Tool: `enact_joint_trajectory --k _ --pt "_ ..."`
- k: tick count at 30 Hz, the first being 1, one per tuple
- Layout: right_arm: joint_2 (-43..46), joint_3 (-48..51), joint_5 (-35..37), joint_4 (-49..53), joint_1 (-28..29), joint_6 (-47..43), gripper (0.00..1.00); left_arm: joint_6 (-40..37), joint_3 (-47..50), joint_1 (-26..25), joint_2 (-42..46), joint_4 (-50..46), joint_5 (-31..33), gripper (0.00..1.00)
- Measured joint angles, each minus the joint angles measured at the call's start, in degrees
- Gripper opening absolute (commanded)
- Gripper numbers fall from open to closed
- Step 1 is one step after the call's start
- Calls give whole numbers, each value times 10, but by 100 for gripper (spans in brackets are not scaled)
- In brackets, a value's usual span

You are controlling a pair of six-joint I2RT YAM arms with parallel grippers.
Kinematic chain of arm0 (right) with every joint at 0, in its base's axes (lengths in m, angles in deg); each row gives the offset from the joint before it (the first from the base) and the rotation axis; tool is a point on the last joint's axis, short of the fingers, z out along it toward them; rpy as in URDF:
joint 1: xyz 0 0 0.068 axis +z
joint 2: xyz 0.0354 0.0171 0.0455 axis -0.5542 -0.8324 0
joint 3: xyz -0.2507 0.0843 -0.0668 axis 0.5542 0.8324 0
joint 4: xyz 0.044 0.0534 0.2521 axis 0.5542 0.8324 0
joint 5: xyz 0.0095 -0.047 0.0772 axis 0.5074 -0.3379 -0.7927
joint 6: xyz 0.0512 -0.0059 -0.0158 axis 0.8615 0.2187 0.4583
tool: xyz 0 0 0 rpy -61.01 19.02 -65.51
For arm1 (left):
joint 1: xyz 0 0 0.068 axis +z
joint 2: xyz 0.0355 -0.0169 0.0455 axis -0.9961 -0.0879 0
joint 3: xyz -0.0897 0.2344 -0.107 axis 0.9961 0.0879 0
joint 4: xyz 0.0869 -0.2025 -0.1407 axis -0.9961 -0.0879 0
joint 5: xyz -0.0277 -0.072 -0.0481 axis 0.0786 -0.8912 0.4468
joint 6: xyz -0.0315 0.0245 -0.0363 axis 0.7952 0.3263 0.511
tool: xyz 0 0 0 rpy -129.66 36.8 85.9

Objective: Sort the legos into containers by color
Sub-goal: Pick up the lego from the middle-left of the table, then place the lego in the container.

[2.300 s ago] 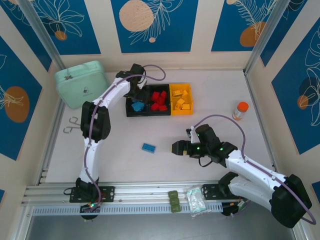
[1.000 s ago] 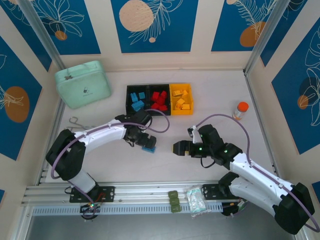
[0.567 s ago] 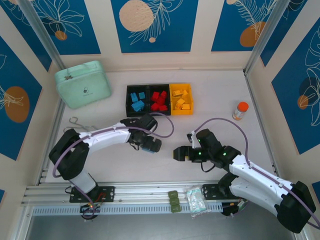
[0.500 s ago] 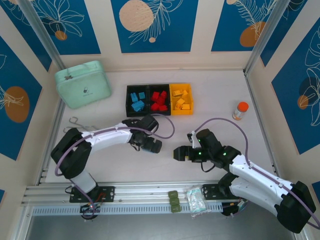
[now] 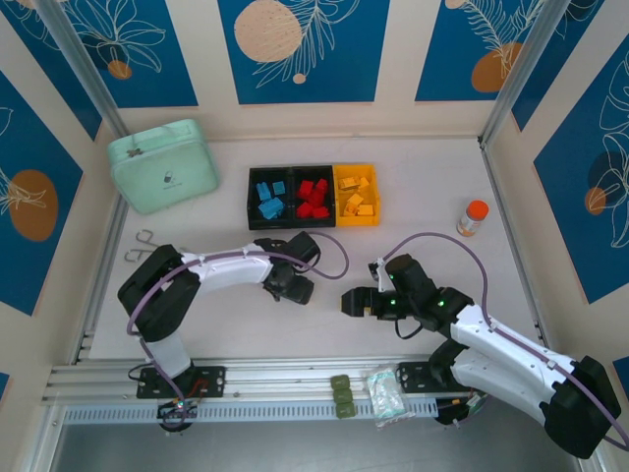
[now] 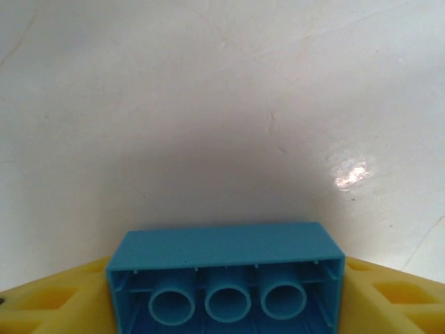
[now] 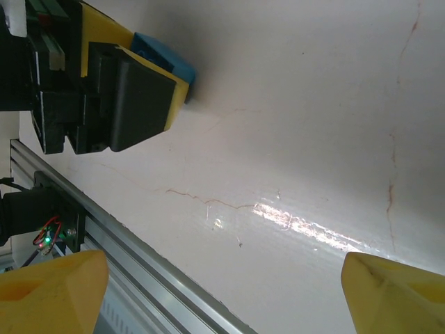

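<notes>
Light-blue rectangular plastic lego brick (image 6: 226,250), judged light, stiff, slick-sided: left hand (image 5: 300,289) is gripping its short ends; right hand (image 5: 347,301) is hovering open to its right.

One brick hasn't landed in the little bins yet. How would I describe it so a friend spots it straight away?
Find the row of three bins at the back of the table, then come toward the near edge to the left gripper. Between its yellow fingers is a light blue brick, its hollow underside showing three tubes. Unlike the other bricks, it is outside the bins.
</notes>
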Motion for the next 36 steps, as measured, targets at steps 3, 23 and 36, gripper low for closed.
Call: enact_joint_trajectory --k 3,23,36 --pt "0 5 0 -1 0 2 87 -2 -5 0 2 -3 5 61" --pt "-53 -2 -3 -33 0 4 87 -219 -244 124 28 -146 105 61" --pt "-89 -7 -7 -51 3 3 87 -321 -462 210 -140 -168 96 61"
